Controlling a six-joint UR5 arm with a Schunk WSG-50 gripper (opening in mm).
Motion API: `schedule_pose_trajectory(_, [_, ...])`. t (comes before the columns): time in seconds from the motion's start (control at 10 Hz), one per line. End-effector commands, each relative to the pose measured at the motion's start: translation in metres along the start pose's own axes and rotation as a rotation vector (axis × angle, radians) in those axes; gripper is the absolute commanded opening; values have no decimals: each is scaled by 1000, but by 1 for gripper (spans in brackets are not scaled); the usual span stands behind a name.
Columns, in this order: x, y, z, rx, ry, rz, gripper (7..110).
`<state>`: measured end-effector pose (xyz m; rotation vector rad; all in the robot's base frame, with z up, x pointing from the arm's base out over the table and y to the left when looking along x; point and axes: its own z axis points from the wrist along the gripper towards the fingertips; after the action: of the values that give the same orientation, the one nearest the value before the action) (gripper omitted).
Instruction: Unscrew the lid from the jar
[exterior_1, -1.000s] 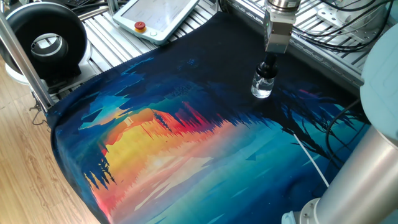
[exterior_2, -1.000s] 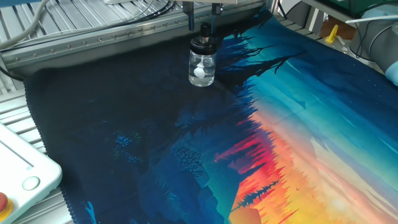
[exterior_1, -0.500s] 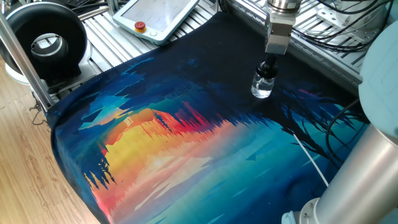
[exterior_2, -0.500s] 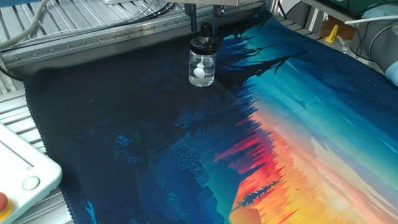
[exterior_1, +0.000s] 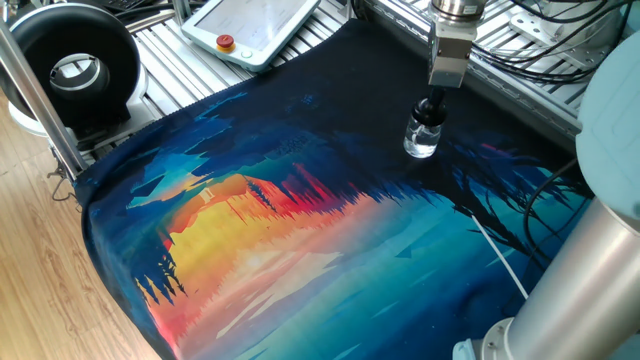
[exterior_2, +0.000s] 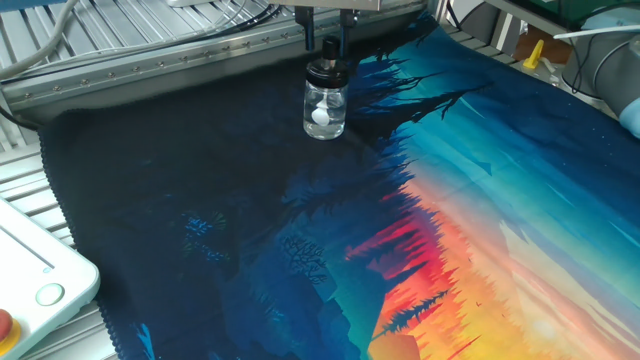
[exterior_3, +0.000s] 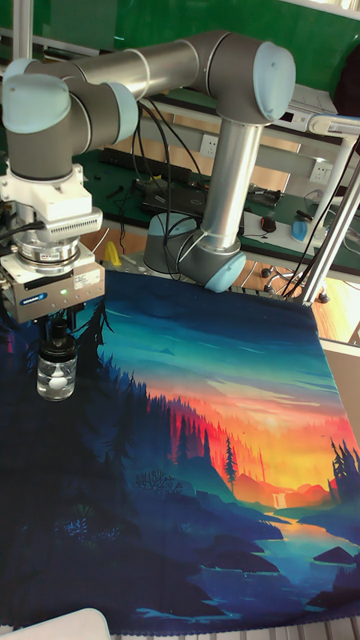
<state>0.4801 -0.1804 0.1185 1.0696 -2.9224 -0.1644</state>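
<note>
The jar (exterior_2: 325, 110) stands upright on the dark far part of the mat (exterior_2: 480, 200). The gripper (exterior_2: 329, 46) comes from above, its fingers closed on the lid (exterior_2: 327, 68) (the narrow tip). The lid sits on the neck, so unscrewing is not finished.

My arm (exterior_3: 150, 70) is built of silver-grey metal tubes joined by fat rounded joints, each closed with a pale blue cap. Its base (exterior_3: 195, 255) is a grey drum. At the wrist I see a ribbed, light grey block, and under it the gripper (exterior_3: 57, 328), a boxy silver body with small dark lettering on its face and a black cable running off its side. Two thin dark fingers (exterior_2: 343, 30) hang from that body. The maker's marking is too small for me to read.
</note>
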Motion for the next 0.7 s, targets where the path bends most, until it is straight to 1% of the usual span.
schedule_pose_trajectory(0.0, [-5, 2, 1, -10, -19, 13, 44])
schedule_pose_trajectory(0.2, [-5, 2, 1, -14, -18, 22, 44])
schedule_pose_trajectory(0.6, [0, 4, 1, -19, 1, 34, 44])
